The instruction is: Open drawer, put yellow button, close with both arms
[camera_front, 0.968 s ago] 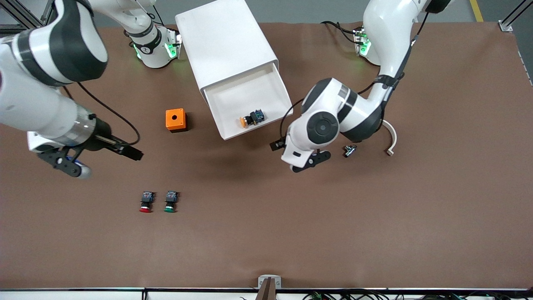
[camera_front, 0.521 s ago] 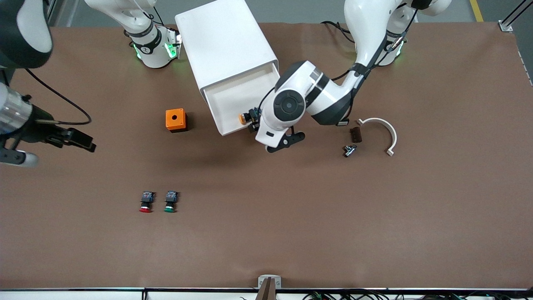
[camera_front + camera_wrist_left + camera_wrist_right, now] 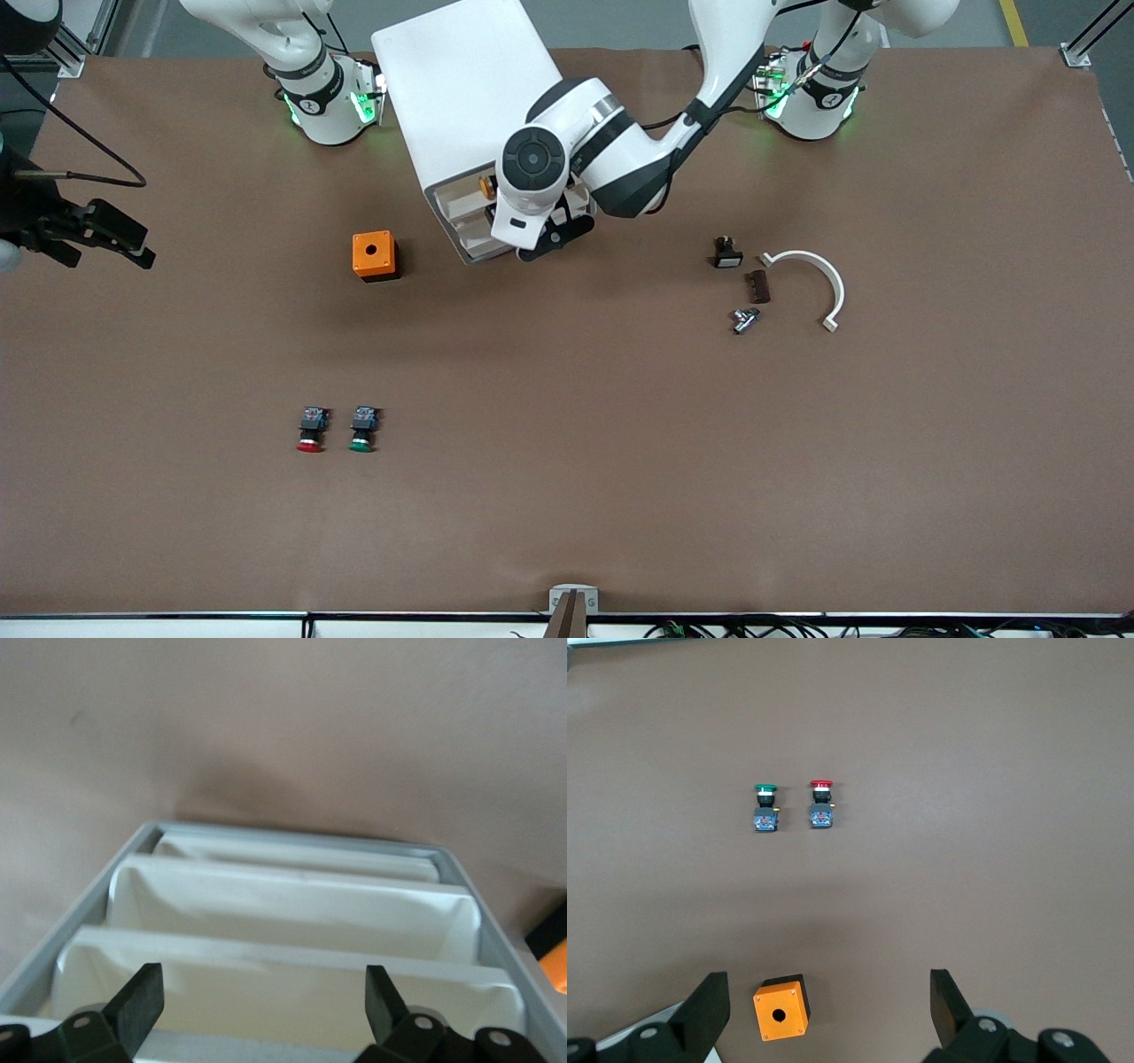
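Note:
The white cabinet (image 3: 469,89) stands between the two arm bases. Its top drawer (image 3: 462,211) sticks out only a short way. The yellow button (image 3: 486,186) lies in it; only the cap shows, and my left arm's wrist hides the body. My left gripper (image 3: 551,237) is open at the drawer's front. In the left wrist view the left gripper (image 3: 263,1005) straddles a white tray front (image 3: 266,983) with nothing between the fingers. My right gripper (image 3: 124,246) hangs open at the right arm's end of the table, and the right gripper (image 3: 828,1010) holds nothing.
An orange box (image 3: 375,255) with a round hole sits beside the cabinet. A red-capped switch (image 3: 309,430) and a green-capped switch (image 3: 361,429) lie nearer the front camera. A white curved piece (image 3: 819,275) and small dark parts (image 3: 726,252) lie toward the left arm's end.
My left arm has swung to the drawer's front and the drawer has slid most of the way in, carrying the yellow button. My right arm has drawn back toward its end of the table.

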